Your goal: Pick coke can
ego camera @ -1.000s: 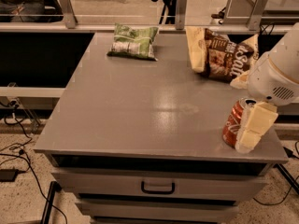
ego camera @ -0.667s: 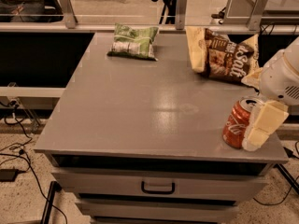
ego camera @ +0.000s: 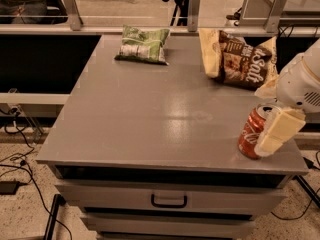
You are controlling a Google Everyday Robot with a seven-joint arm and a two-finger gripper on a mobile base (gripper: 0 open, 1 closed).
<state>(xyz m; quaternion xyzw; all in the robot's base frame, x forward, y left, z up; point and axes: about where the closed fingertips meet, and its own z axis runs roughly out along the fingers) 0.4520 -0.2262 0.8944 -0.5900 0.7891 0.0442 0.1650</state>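
Note:
The coke can (ego camera: 251, 130), a small red can with white script and a silver top, stands near the front right corner of the grey cabinet top (ego camera: 150, 114), leaning slightly. My gripper (ego camera: 274, 130), cream and white, comes in from the right edge and sits right against the can's right side, partly covering it. The white arm body (ego camera: 302, 81) hangs above and behind the can.
A brown chip bag (ego camera: 240, 59) lies at the back right, just behind the arm. A green chip bag (ego camera: 144, 45) lies at the back middle. A drawer with a black handle (ego camera: 169, 201) sits below the front edge. Cables run along the floor on the left.
The gripper shifted slightly right beside the can, then came back close against it. The can has stayed in about the same spot.

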